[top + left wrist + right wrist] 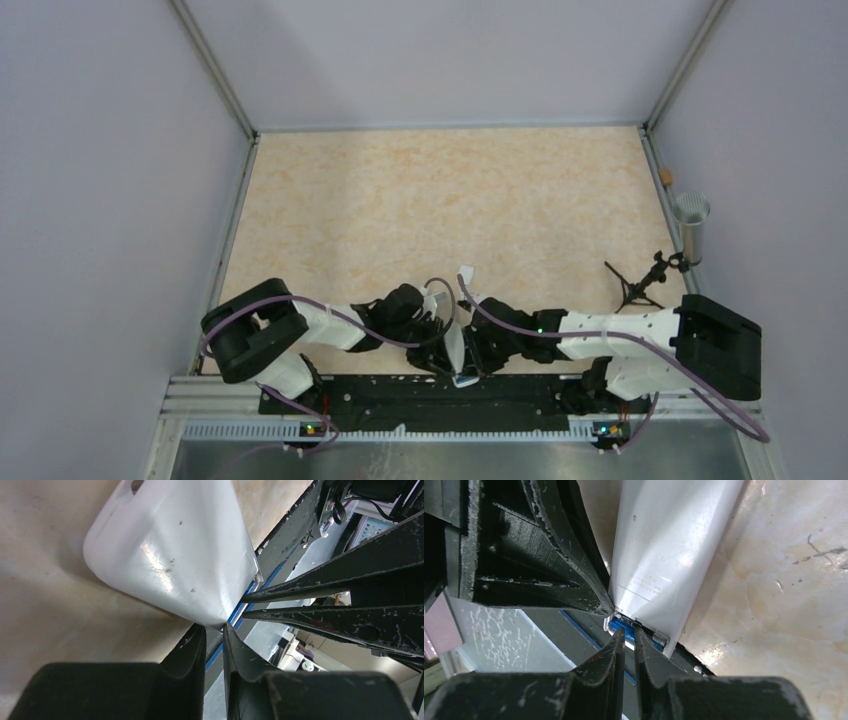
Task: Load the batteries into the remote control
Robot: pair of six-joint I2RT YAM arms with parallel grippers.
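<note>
The white remote control point(455, 345) lies back-up at the table's near edge, between my two grippers. Its plain back fills the left wrist view point(175, 550) and the right wrist view point(674, 545). The blue battery point(620, 625) sits in the open compartment at the remote's near end, and shows as a blue spot from above point(464, 380). My left gripper point(215, 627) is shut on the remote's near corner. My right gripper point(629, 631) is shut, with its tips against the blue battery. I cannot make out the dark battery.
A small white piece point(466, 272) lies just beyond the grippers. A black tripod-like object point(635, 285) and a grey cylinder cup point(691, 225) stand at the right wall, with a small tan object point(665, 177) further back. A black rail point(420, 395) runs along the near edge.
</note>
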